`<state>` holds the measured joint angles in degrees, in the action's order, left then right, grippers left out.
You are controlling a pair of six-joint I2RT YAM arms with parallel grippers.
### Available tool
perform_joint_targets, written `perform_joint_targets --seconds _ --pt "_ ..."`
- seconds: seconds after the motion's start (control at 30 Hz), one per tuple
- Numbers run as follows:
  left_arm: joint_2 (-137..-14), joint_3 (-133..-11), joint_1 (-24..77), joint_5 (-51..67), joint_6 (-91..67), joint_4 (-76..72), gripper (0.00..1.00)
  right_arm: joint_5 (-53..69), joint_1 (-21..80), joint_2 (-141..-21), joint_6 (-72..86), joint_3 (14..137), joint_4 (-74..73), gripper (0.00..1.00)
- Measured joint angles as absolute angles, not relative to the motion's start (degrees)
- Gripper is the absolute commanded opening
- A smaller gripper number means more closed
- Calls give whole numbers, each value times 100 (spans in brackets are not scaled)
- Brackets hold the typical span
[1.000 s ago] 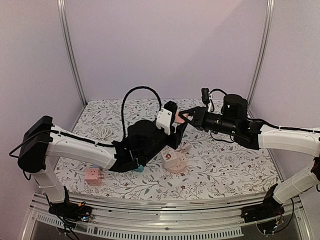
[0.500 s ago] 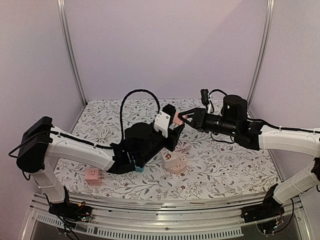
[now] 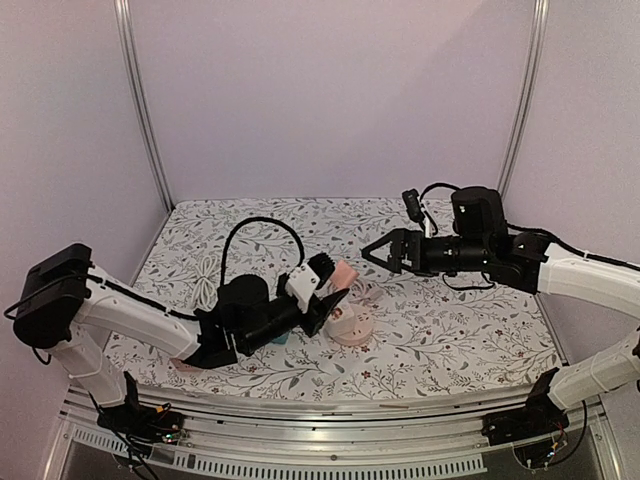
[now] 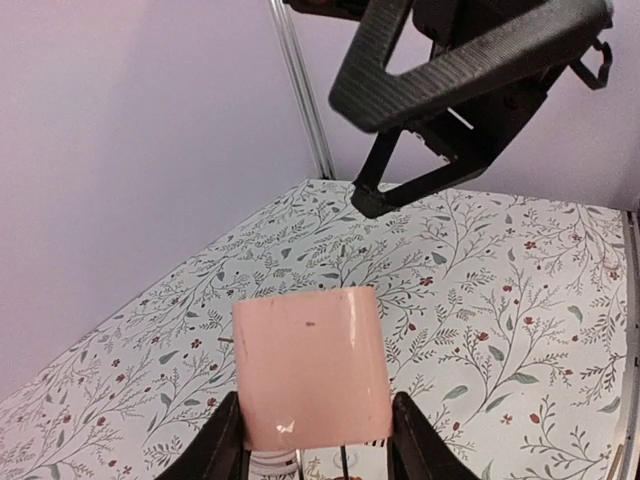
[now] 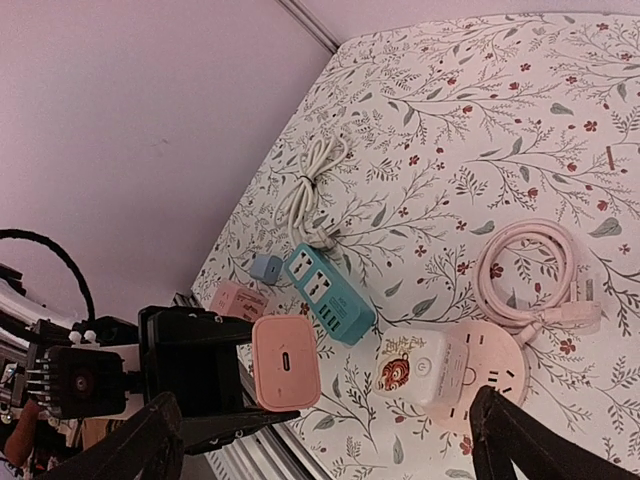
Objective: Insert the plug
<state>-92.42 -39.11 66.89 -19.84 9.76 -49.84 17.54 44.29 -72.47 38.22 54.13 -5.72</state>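
The plug (image 4: 310, 370) is a pink block with a slot in its end face (image 5: 285, 362). My left gripper (image 4: 316, 445) is shut on it, one black finger on each side, and holds it in the air (image 3: 338, 274) just left of the round pink socket hub (image 3: 352, 326). A white cube adapter with a tiger print (image 5: 420, 368) sits in that hub (image 5: 490, 385). My right gripper (image 3: 384, 255) hangs open and empty to the right of the plug and above it, clear of it. Its fingertips frame the right wrist view (image 5: 330, 440).
A teal power strip (image 5: 330, 295), a small blue charger (image 5: 266, 268) and a pink cube socket (image 5: 238, 298) lie left of the hub. A coiled pink cable (image 5: 535, 270) lies behind the hub. A white cable bundle (image 3: 207, 268) lies far left.
The right gripper opened, let go of the plug and drew back to the right. The left gripper closed on the plug and carried it down and left, toward the hub.
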Motion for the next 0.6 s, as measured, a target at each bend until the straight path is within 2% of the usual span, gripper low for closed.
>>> perform_joint_targets --seconds 0.2,0.6 --pt "-9367 -3778 6689 -1619 1540 -5367 0 2274 4066 -7118 3688 5524 -1317 99" --pt "-9743 -3656 6687 -893 2362 -5994 0 2982 4047 -7100 3229 6066 -2515 99"
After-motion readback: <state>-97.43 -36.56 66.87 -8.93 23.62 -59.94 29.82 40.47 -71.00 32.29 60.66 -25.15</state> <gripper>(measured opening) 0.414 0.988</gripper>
